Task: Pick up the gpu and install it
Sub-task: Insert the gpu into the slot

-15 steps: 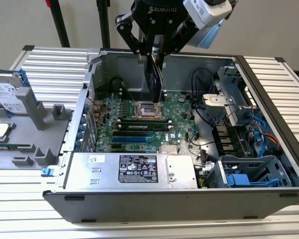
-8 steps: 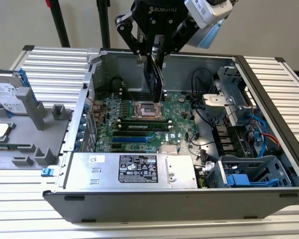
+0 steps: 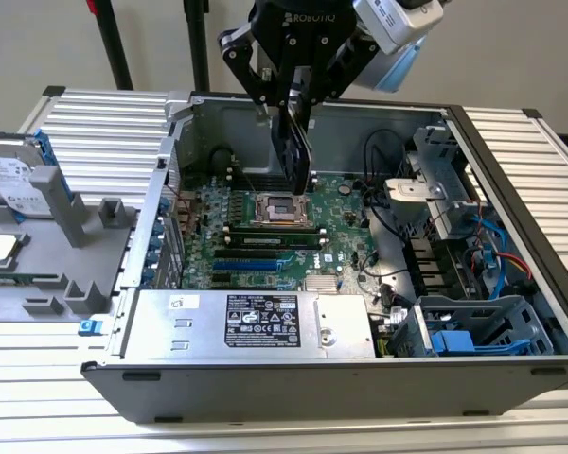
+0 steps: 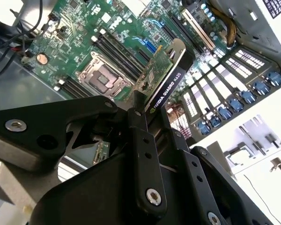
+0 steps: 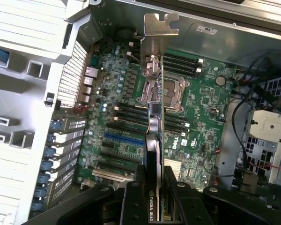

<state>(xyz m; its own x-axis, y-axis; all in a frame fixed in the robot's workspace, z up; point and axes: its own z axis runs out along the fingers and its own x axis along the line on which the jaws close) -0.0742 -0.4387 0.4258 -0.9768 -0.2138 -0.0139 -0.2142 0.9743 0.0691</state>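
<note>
Broadly, a ribbed metal counter (image 3: pixel 521 142) spans the exterior view, and an open computer case (image 3: pixel 265 388) lies on its side across the middle of that frame. A green motherboard (image 3: pixel 265 232) covers the case floor, with a silver power supply (image 3: pixel 256 322) along the near wall, in the lower middle of the frame. At the exterior view's left a grey holder (image 3: pixel 76 236) sits on the counter, and a hard drive (image 3: pixel 14 180) with blue rails rests at its far end, in the upper left. In the upper middle the black tool (image 3: pixel 296 99) hangs over the open case, pinching the gpu (image 3: pixel 299 156) between its fingers (image 4: pixel 141 140). The gpu hangs edge-down above the motherboard, over the bare processor socket (image 3: pixel 276 208). In both wrist views the gpu (image 4: pixel 171 82) (image 5: pixel 154 117) runs out from between the fingers, green board on one face, black cooler on the other, its silver bracket (image 5: pixel 159 28) at the far end
</note>
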